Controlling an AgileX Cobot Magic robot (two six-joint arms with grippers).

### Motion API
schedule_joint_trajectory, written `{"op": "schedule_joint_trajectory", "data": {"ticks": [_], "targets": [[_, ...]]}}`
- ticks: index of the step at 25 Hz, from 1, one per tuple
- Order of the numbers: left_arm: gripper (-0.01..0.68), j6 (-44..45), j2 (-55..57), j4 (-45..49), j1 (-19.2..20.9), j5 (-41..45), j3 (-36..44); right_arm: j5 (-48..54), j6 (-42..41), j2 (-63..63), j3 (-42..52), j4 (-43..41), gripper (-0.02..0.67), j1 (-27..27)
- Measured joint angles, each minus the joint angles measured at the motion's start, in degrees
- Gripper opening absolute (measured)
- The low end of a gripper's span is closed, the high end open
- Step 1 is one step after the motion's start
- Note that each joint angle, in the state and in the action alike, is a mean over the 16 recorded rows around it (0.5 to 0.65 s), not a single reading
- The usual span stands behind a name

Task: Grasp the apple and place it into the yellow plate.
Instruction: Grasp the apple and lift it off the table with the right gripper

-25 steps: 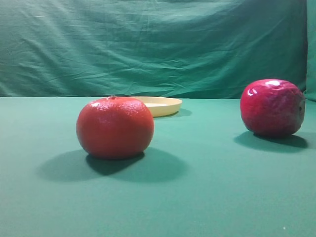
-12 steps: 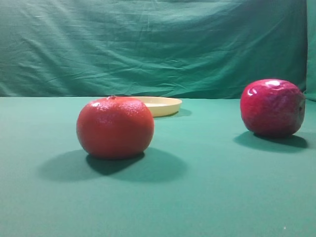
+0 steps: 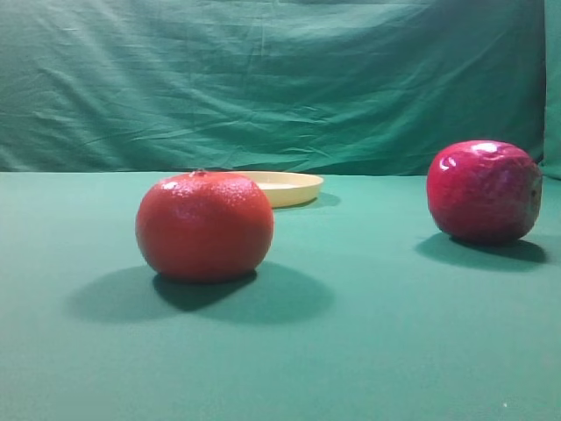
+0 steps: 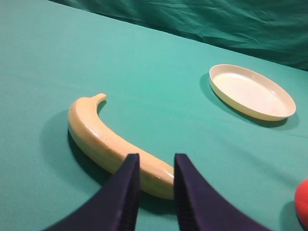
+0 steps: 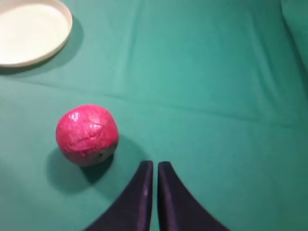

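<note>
Apple (image 3: 483, 191) sits on the green surface (image 3: 368, 351), well right of the plate (image 3: 285, 187) in the high view, nothing touching it. Plate is partly hidden there behind the tomato-like fruit (image 3: 204, 225); only its right part and rim show, seen nearly edge-on. Neither arm shows in the high view.

Right wrist view: apple (image 5: 87, 134) lies left of and just ahead of the right hand (image 5: 155, 166), apart from it, with its shadow on the near side. Right hand fingers are pressed together, almost no gap, holding nothing. Plate (image 5: 30, 32) is far beyond the apple at the top left corner, cut off by the frame edge, nothing in it.

Left wrist view: left hand (image 4: 155, 161) has a narrow gap between its fingers, nothing between them; how close to fully closed it is I cannot tell. A banana (image 4: 110, 144) lies just ahead of it, its near end partly covered by the fingertips. Plate (image 4: 251, 91) is well beyond the banana to the right, whole and bare. Tomato-like fruit (image 4: 302, 202) is only a red sliver at the right edge. Green cloth backdrop (image 3: 263, 79) behind the plate.
</note>
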Motion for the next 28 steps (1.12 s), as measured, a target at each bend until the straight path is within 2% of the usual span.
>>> {"op": "schedule_joint_trajectory", "data": {"ticks": [9,16,20,28], "targets": [[0.157,0.0,0.0,0.0,0.0,0.0,0.0,9.6,-9.7,17.6,-14.3,6.0,0.000,4.1],[0.157,0.0,0.0,0.0,0.0,0.0,0.0,13.0,-12.1,28.9,-22.0,4.8,0.020,9.7],[0.157,0.0,0.0,0.0,0.0,0.0,0.0,13.6,-12.3,33.7,-24.5,3.1,0.124,12.1],[0.157,0.0,0.0,0.0,0.0,0.0,0.0,13.1,-12.4,38.9,-26.1,2.3,0.445,13.0]]}}
